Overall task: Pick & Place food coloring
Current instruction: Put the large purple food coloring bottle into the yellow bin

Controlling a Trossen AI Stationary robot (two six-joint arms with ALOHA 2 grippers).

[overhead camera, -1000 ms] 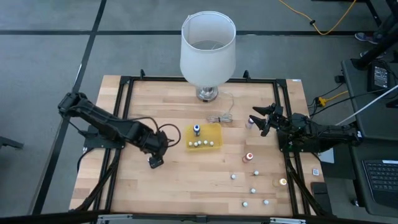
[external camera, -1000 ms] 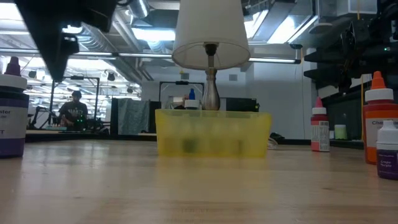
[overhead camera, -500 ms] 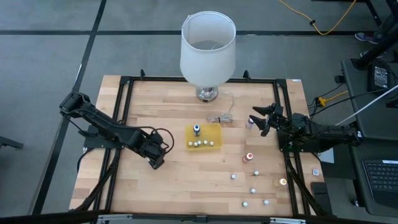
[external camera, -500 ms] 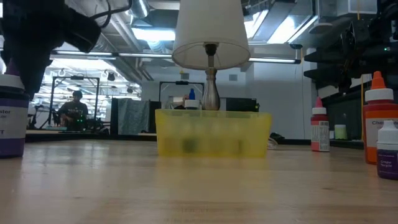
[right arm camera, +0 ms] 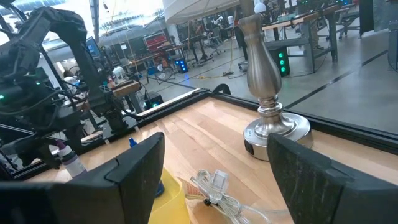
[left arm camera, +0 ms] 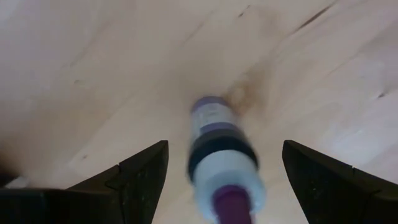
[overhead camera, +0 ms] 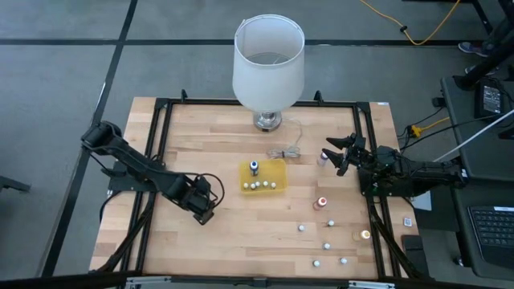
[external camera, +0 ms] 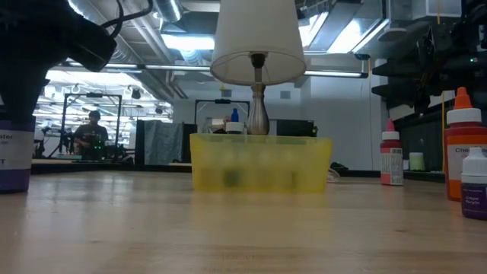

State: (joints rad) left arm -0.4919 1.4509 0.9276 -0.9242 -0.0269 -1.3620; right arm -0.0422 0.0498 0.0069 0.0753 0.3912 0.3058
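My left gripper hangs low over the wooden table, at about eight o'clock from the yellow tray, its fingers spread wide with nothing pinched between them. Through my left wrist camera a purple-capped bottle stands on the wood in the gap between those fingers, touching neither one. In the low view that same bottle shows at the far left edge, partly hidden behind my dark arm. My right gripper waits at about two o'clock from the tray, close to the table's right rail, fingers also spread and holding nothing; a small bottle stands just beside it. The tray holds one blue-topped bottle upright and a row of white-topped bottles along its near edge. More food coloring sits loose on the table at about four o'clock from the tray: a red-topped bottle, an orange-topped one, and several white-topped ones scattered near them. The lamp stands at twelve o'clock from the tray.
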